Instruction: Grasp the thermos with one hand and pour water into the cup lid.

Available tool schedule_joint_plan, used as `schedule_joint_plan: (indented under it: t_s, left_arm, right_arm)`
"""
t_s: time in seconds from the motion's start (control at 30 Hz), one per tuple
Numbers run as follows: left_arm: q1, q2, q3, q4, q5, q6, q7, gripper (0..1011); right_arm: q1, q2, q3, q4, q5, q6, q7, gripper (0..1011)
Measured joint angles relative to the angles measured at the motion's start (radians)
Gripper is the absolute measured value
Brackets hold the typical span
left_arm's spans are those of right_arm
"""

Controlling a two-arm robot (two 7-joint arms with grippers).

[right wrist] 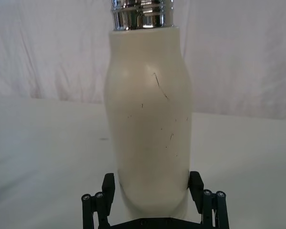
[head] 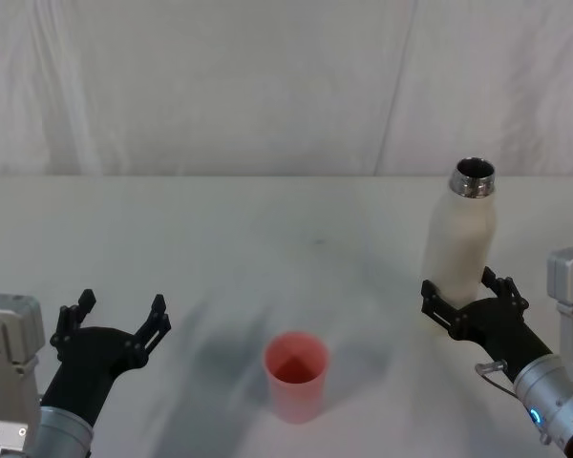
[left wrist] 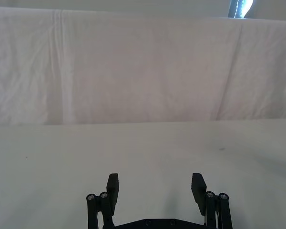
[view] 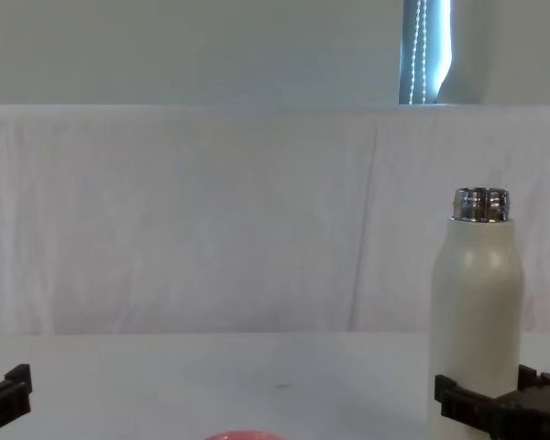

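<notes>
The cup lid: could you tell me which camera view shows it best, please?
The head view: the whole pink cup lid stands upright and open-mouthed on the table. The chest view catches just its rim at the bottom edge.

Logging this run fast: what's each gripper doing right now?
Left gripper: open, holding nothing.
Right gripper: fingers on both sides of the thermos base; open, not clamping it.

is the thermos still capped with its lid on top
No, the thermos stands with its steel neck open at the top, and the cup lid sits apart on the table, mouth up, while the right gripper brackets the bottle's base.
</notes>
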Motion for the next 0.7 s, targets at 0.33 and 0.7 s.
schedule_joint_plan:
  t_s: [0.33, 0.7]
  left_arm:
    - [0.0, 0.0, 0.0, 0.0, 0.0, 0.0, 0.0, 1001]
    - [0.0, 0.0, 0.0, 0.0, 0.0, 0.0, 0.0, 1001]
  right_arm:
    - [0.024, -0.012, 0.001, 0.043, -0.007, -0.005, -0.001, 1002]
    - [0.054, -0.026, 0.006, 0.089, -0.009, -0.017, 0.001, 1002]
